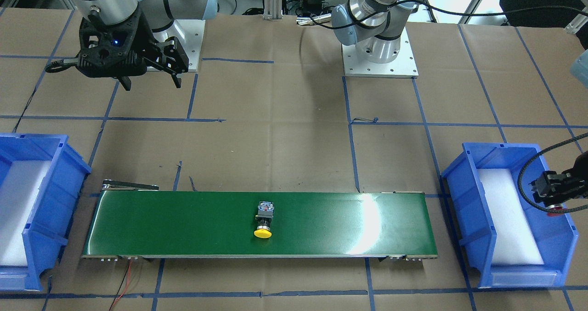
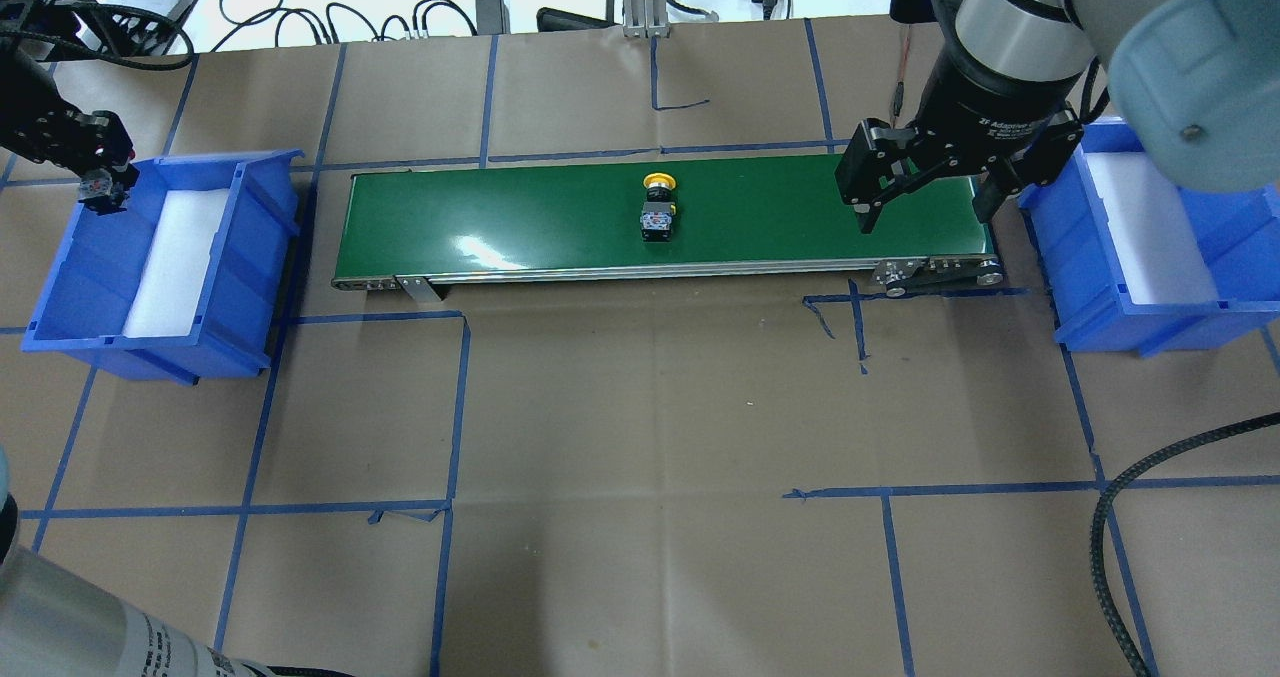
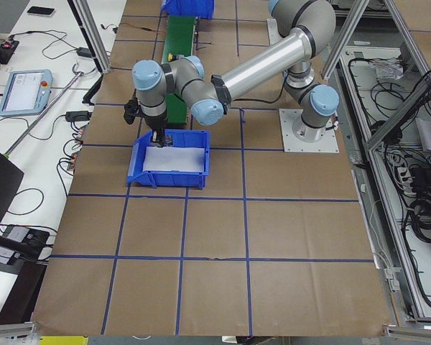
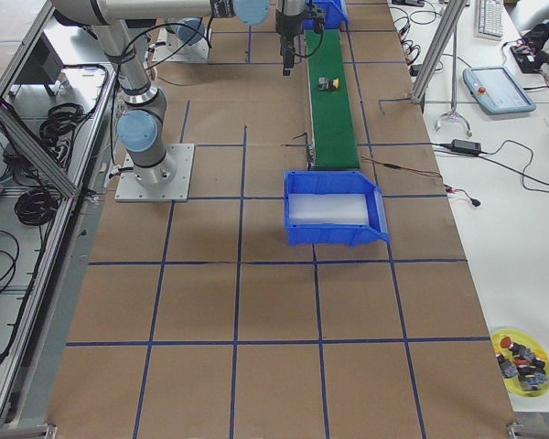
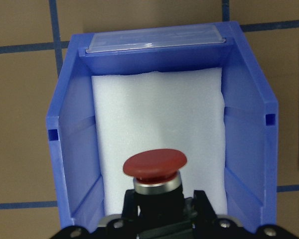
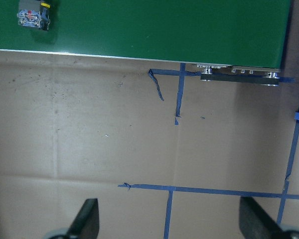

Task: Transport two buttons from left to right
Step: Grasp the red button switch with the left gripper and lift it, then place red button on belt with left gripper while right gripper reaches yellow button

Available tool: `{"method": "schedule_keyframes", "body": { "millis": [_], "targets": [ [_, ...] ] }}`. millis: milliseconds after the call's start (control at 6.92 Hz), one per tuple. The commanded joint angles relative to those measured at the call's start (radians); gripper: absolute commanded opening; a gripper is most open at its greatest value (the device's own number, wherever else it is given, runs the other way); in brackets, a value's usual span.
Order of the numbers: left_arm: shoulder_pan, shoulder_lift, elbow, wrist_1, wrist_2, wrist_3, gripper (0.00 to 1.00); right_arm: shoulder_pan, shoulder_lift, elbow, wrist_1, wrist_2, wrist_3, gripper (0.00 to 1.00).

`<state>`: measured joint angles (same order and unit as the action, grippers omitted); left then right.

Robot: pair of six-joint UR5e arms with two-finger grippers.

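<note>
pinching the red button (image 5: 155,166) over the bin (image 5: 239,124), the left pincer (image 5: 164,200) could drop it through a slipping hold; the spread right pincer (image 2: 925,212) may mistime the yellow button (image 1: 263,219).

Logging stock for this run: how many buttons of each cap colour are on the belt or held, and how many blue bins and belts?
Yellow button: 1
Red button: 1
Blue bins: 2
Green belt: 1
Total: 5
</note>
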<state>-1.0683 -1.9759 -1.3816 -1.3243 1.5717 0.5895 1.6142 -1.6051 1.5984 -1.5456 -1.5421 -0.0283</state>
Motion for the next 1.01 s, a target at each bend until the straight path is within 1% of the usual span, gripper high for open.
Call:
{"method": "schedule_keyframes", "body": {
  "millis": [0,144,289,433,578,867],
  "targets": [
    [-0.104,0.015,0.010,-0.007,0.014,-0.096,0.04,0.000,0.019,0.000,-0.084,0.008,0.001,1.00],
    [-0.160,0.019,0.009,-0.007,0.014,-0.165,0.04,0.000,0.083,0.000,-0.129,0.011,0.001,1.00],
    [-0.204,0.014,0.009,-0.007,0.014,-0.180,0.04,-0.004,0.131,-0.011,-0.215,0.014,0.002,1.00],
    [-0.263,0.015,0.001,-0.003,0.014,-0.229,0.04,-0.005,0.154,-0.009,-0.284,0.014,0.004,1.00],
    [-0.318,0.008,-0.008,0.004,0.011,-0.294,0.04,-0.005,0.171,-0.011,-0.286,0.014,0.005,1.00],
    [-0.387,-0.014,-0.008,0.010,0.011,-0.388,0.04,-0.005,0.182,-0.003,-0.284,0.014,0.004,1.00]
  ]
}}
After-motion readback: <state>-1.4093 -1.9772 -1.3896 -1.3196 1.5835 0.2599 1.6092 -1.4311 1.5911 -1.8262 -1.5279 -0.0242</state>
